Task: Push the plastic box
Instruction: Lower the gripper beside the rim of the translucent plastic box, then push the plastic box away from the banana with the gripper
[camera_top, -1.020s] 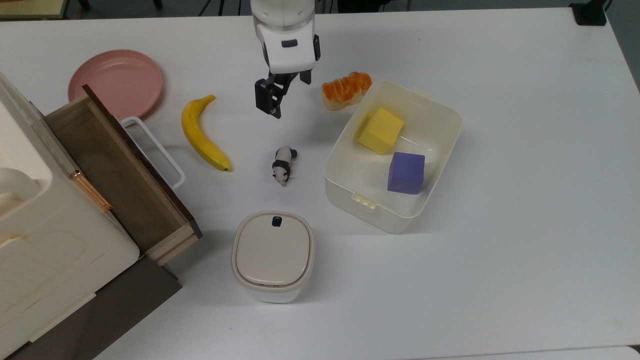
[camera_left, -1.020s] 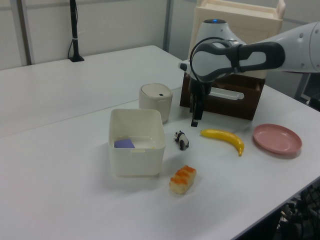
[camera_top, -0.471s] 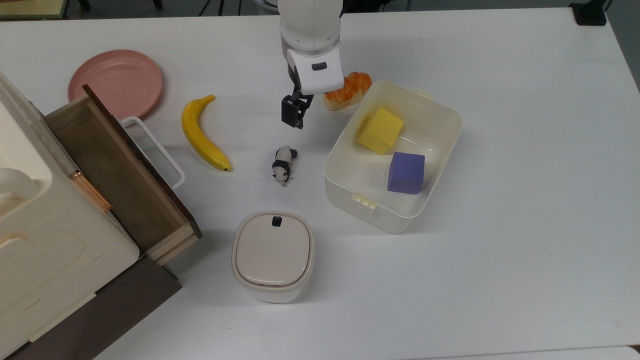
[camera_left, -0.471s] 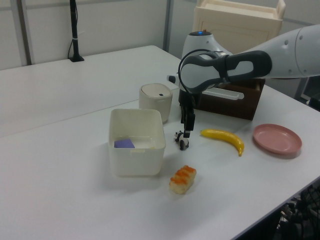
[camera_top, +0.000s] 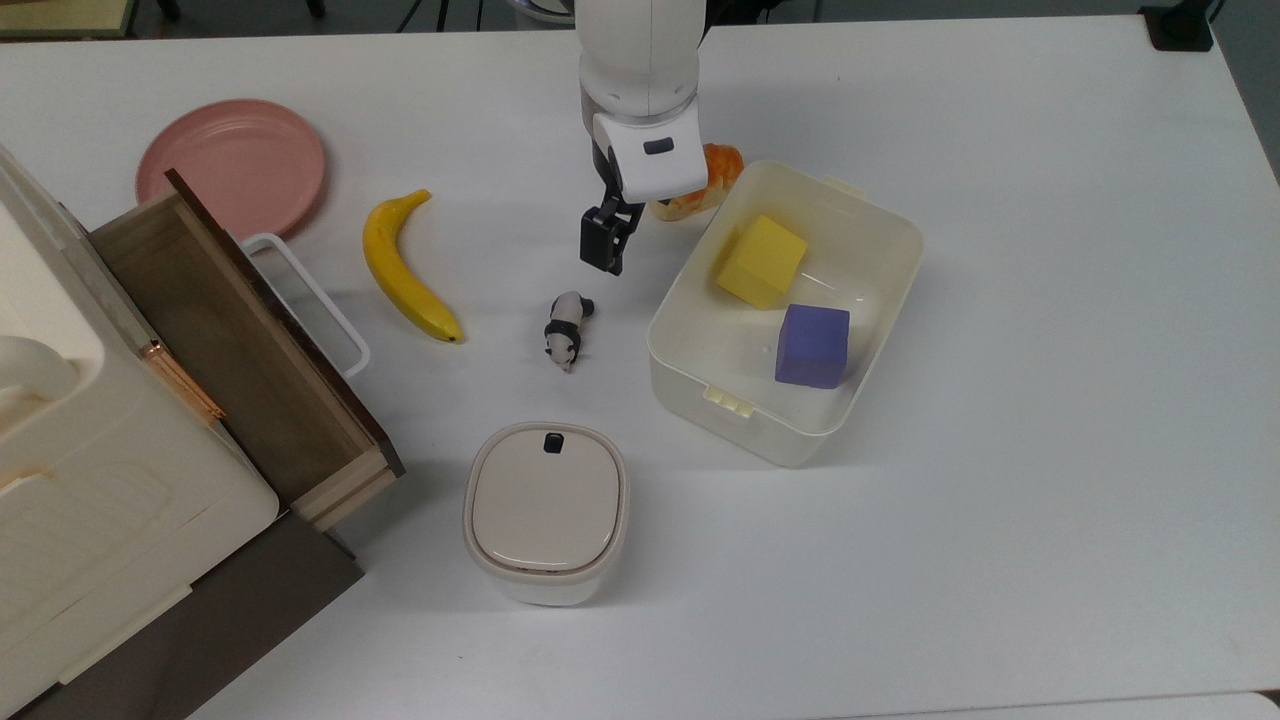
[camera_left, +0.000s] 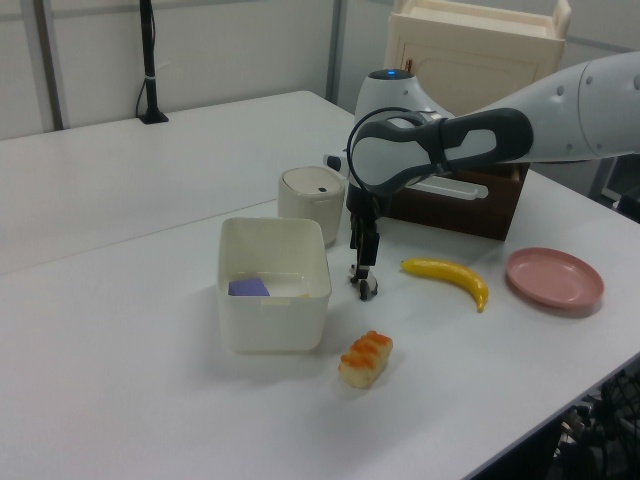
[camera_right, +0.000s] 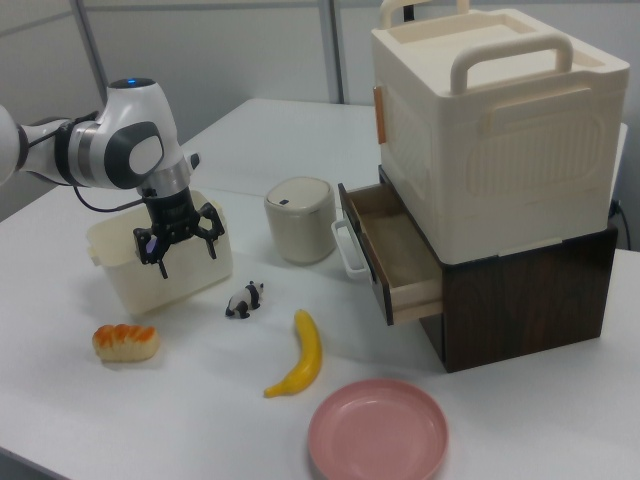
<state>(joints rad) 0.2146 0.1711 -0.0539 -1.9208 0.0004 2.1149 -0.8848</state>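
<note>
Cream-white, thin and slightly translucent, the plastic box stands right of centre in the top view, a rectangular tub with rounded corners and small clip tabs on two rims. Inside it lie a yellow block and a purple block, both with flat matte faces, close together but apart.

Just at the top view's left of the box hangs the gripper, dark, pointing down over the white table. In the right view its fingers stand spread apart, with nothing between them, in front of the box wall; whether they touch the wall I cannot tell.

A small black-and-white panda figure lies below the gripper in the top view. An orange-topped bread piece sits at the box's upper left corner, partly behind the arm. A smooth yellow banana curves in the left centre, and a glossy pink round plate is in the upper left. A rounded-square container with a beige lid stands in the lower centre. At the left edge a cream cabinet has its wooden drawer pulled open.
</note>
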